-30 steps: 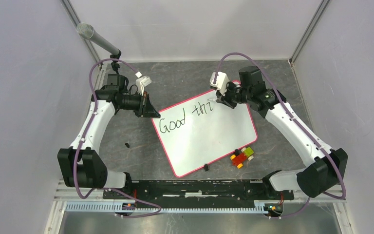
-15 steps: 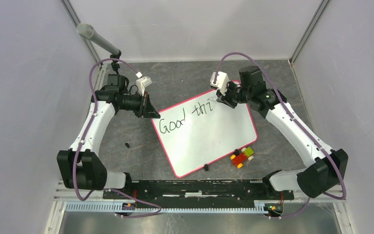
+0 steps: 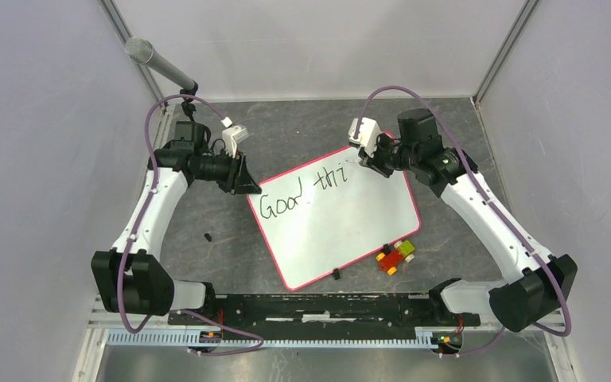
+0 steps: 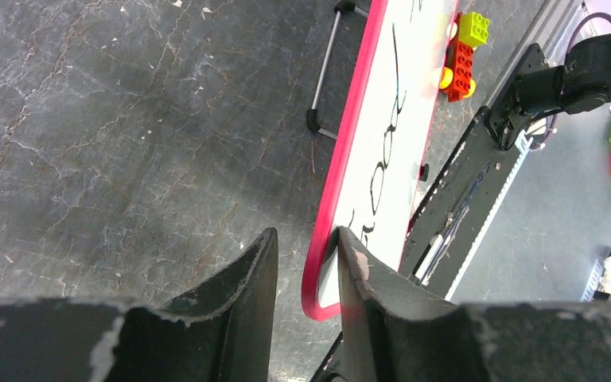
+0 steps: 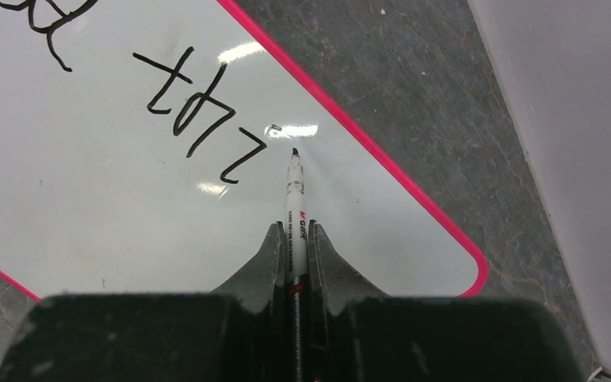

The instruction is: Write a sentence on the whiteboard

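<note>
The whiteboard (image 3: pixel 342 231), white with a red-pink rim, lies tilted on the dark table. The sentence (image 3: pixel 302 193) reads "Good thi" in black along its top edge. My right gripper (image 3: pixel 365 162) is at the board's upper right, shut on a white marker (image 5: pixel 295 199). The marker's black tip sits just right of the "i" (image 5: pixel 231 155); contact with the whiteboard (image 5: pixel 127 207) is unclear. My left gripper (image 4: pixel 306 235) is open at the whiteboard's (image 4: pixel 382 119) upper left corner. The red rim (image 4: pixel 342 175) stands between its fingers, with a gap on the outer side.
Red, yellow and green toy bricks (image 3: pixel 396 256) lie off the board's lower right corner. A small black cap (image 3: pixel 208 237) lies on the table to the left. A microphone (image 3: pixel 155 62) leans in at the back left. A thin metal rod (image 4: pixel 324 72) lies beside the board's edge.
My left gripper's jaws have parted around the board's corner. My right gripper has shifted a little right and back with the marker. The "i" has gained its dot.
</note>
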Controlling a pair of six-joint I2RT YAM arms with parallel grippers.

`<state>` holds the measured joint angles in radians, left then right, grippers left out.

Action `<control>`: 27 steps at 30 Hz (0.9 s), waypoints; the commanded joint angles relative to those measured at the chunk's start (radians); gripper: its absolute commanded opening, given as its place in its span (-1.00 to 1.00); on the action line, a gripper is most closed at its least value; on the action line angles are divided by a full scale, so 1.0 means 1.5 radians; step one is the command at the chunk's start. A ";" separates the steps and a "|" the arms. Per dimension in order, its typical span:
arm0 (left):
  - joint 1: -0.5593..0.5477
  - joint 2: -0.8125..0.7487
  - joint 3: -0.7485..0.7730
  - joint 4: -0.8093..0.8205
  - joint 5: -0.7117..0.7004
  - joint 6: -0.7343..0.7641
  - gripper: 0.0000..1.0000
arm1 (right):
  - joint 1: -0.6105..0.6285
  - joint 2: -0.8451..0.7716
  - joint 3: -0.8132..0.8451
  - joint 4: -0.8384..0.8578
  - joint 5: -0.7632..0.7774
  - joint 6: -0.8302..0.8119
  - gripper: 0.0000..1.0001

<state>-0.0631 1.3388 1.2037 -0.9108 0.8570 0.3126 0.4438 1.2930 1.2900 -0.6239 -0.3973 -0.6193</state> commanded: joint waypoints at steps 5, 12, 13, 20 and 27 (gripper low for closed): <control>0.000 -0.029 -0.016 0.035 -0.013 -0.024 -0.23 | -0.006 -0.004 -0.004 0.020 0.010 -0.012 -1.00; 0.000 -0.029 -0.019 0.037 -0.005 -0.023 -0.45 | -0.005 0.004 -0.016 0.020 0.002 -0.016 -1.00; -0.001 -0.030 -0.019 0.036 -0.005 -0.022 -0.48 | -0.005 0.006 -0.018 0.020 0.003 -0.016 -1.00; 0.000 -0.029 -0.020 0.037 -0.002 -0.018 -0.70 | -0.005 0.005 -0.052 0.026 0.005 -0.020 -1.00; -0.001 -0.030 -0.022 0.037 -0.004 -0.014 -0.95 | -0.005 -0.021 -0.084 0.019 0.009 -0.022 -1.00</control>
<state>-0.0650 1.3144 1.1778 -0.8810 0.8715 0.3012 0.4381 1.2911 1.2007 -0.5896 -0.3920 -0.6353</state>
